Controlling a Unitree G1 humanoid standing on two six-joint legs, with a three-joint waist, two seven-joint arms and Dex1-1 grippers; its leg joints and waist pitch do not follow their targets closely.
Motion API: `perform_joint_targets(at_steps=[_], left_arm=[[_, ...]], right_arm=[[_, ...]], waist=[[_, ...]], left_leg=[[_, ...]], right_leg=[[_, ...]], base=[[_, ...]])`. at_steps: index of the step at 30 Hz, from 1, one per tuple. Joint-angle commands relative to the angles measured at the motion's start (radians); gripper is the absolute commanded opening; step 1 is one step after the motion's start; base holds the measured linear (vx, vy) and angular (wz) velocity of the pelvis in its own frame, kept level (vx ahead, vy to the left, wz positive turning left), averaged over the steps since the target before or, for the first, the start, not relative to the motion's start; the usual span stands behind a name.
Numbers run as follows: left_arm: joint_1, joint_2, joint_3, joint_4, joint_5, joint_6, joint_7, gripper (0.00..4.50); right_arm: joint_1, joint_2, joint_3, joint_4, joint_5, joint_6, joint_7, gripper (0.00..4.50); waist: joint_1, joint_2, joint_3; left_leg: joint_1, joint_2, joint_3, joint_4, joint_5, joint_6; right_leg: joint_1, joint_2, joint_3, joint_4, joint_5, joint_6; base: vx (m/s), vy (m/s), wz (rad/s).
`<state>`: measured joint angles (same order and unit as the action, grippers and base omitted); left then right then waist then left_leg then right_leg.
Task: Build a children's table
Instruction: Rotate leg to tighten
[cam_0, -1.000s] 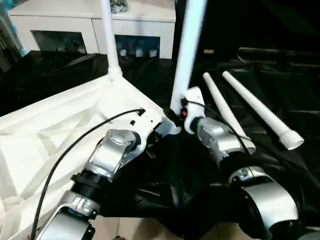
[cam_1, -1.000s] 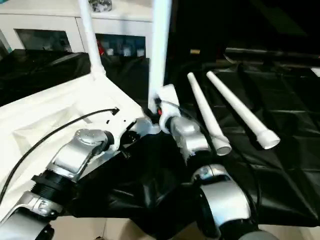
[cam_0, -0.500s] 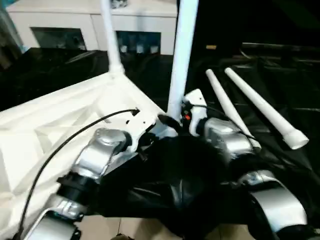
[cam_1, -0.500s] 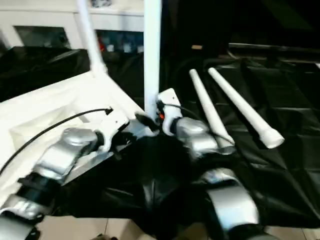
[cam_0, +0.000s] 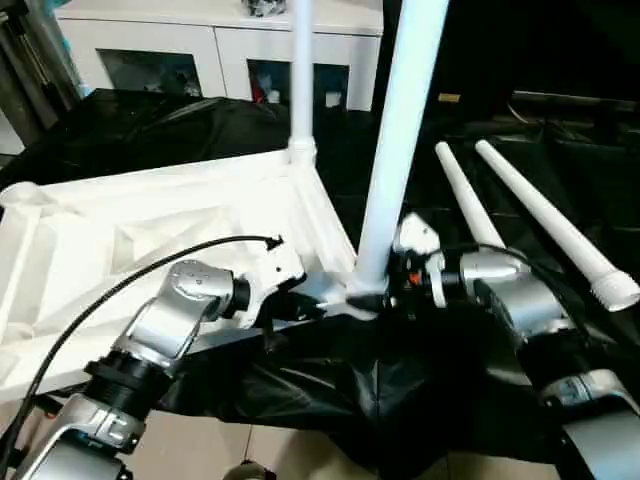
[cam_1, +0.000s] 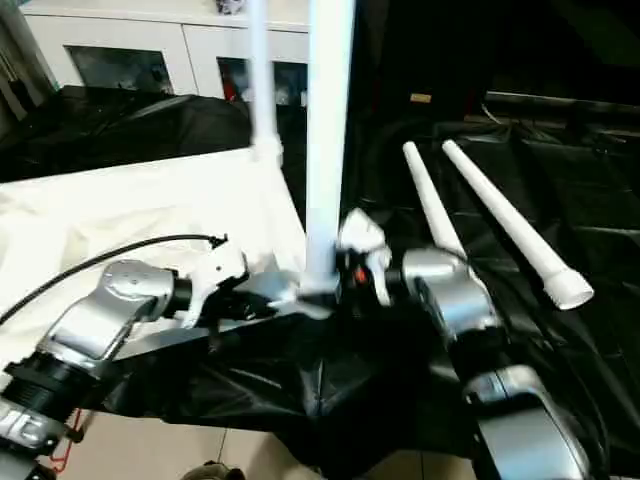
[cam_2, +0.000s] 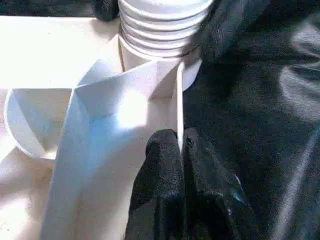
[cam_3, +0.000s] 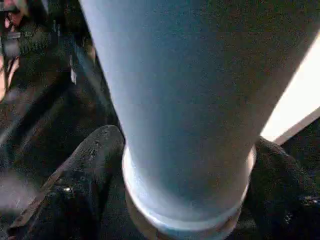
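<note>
The right tool (cam_3: 187, 145) has swung round beside the smooth white tapered tube leg (cam_0: 400, 130), fingers spread astride its ribbed base. The left tool (cam_2: 180, 142) is pressed together, pinching a thin rib of the upturned white plastic table panel (cam_0: 150, 220) at the black-draped tabletop's (cam_0: 330, 380) near edge. Second leg isn't fully seated; next, grip it again and keep screwing it in.
</note>
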<state>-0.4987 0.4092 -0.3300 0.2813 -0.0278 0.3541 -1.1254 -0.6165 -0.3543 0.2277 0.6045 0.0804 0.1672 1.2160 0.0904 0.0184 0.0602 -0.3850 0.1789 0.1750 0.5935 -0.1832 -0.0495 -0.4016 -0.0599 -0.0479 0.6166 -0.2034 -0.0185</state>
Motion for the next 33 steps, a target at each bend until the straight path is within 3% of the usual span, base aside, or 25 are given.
perform_joint_targets(at_steps=[1,4,5,7,13,20,22,24,25,29,33], left_arm=[[-0.018,-0.021,-0.007,-0.052,-0.056,-0.046,-0.043,0.0],[-0.019,-0.019,-0.009,-0.049,-0.057,-0.052,-0.052,0.0],[-0.02,-0.019,-0.01,-0.047,-0.057,-0.054,-0.054,0.0],[-0.021,-0.018,-0.011,-0.04,-0.056,-0.063,-0.062,0.0],[-0.017,-0.021,-0.009,-0.036,-0.056,-0.067,-0.071,0.0],[-0.014,-0.033,-0.002,-0.023,-0.05,-0.052,-0.046,0.0],[-0.03,-0.061,0.012,0.02,-0.023,-0.028,0.029,0.0],[-0.034,-0.068,0.016,0.031,-0.017,-0.025,0.048,0.0],[-0.053,-0.101,0.033,0.069,-0.003,-0.013,0.119,0.0],[-0.089,-0.161,0.043,0.131,0.034,0.01,0.243,0.0],[-0.124,-0.227,0.054,0.188,0.056,0.028,0.357,0.0]], right_arm=[[0.016,-0.002,0.041,-0.027,-0.018,0.018,0.029,3.72],[0.023,-0.004,0.046,-0.046,-0.015,0.035,0.024,3.72],[0.024,-0.005,0.048,-0.05,-0.014,0.039,0.024,3.47],[0.028,-0.004,0.052,-0.066,-0.011,0.053,0.019,3.47],[0.037,0.001,0.051,-0.077,-0.011,0.064,0.023,2.89],[0.061,0.02,0.039,-0.079,-0.006,0.076,-0.019,2.79],[0.049,0.078,-0.012,-0.019,-0.011,0.062,-0.163,2.78],[0.043,0.093,-0.025,0.0,-0.015,0.06,-0.205,2.78],[0.019,0.142,-0.069,0.07,-0.023,0.044,-0.352,2.77],[-0.027,0.215,-0.132,0.186,-0.019,0.048,-0.57,2.76],[-0.071,0.277,-0.168,0.271,-0.032,0.041,-0.747,2.76]], waist=[[-0.004,0.007,-0.075],[-0.003,0.01,-0.076],[-0.003,0.009,-0.077],[-0.003,0.009,-0.077],[-0.002,0.009,-0.076],[-0.003,0.008,-0.075],[-0.006,0.009,-0.073],[-0.011,0.009,-0.07],[-0.014,0.01,-0.068],[-0.039,0.01,-0.065],[-0.041,0.011,-0.068]], left_leg=[[0.021,0.055,-0.014,-0.061,-0.125,0.062],[0.02,0.054,-0.014,-0.058,-0.109,0.069],[0.02,0.054,-0.013,-0.058,-0.108,0.071],[0.02,0.054,-0.013,-0.057,-0.104,0.072],[0.021,0.054,-0.013,-0.057,-0.114,0.068],[0.02,0.052,-0.013,-0.056,-0.119,0.061],[0.02,0.052,-0.014,-0.057,-0.137,0.051],[0.023,0.05,-0.016,-0.06,-0.18,0.026],[0.024,0.05,-0.016,-0.062,-0.202,0.014],[0.026,0.045,-0.021,-0.066,-0.254,-0.022],[0.026,0.044,-0.018,-0.064,-0.228,-0.014]], right_leg=[[0.057,-0.079,0.042,-0.056,0.013,-0.281],[0.058,-0.078,0.042,-0.054,0.03,-0.284],[0.058,-0.078,0.042,-0.054,0.033,-0.284],[0.059,-0.079,0.042,-0.053,0.035,-0.284],[0.057,-0.077,0.042,-0.054,0.017,-0.284],[0.056,-0.078,0.043,-0.055,-0.003,-0.278],[0.054,-0.079,0.044,-0.058,-0.031,-0.275],[0.053,-0.082,0.044,-0.066,-0.106,-0.264],[0.053,-0.081,0.045,-0.068,-0.145,-0.255],[0.049,-0.082,0.046,-0.079,-0.261,-0.228],[0.046,-0.08,0.047,-0.079,-0.222,-0.225]], base=[[0.0,0.0,0.0],[0.0,0.0,0.0],[0.0,0.0,0.0],[0.0,0.0,0.0],[0.0,0.0,0.0],[0.0,0.0,0.0],[0.0,0.0,0.0],[0.0,0.0,0.0],[0.0,0.0,0.0],[0.0,0.0,0.0],[0.0,0.0,0.0]])
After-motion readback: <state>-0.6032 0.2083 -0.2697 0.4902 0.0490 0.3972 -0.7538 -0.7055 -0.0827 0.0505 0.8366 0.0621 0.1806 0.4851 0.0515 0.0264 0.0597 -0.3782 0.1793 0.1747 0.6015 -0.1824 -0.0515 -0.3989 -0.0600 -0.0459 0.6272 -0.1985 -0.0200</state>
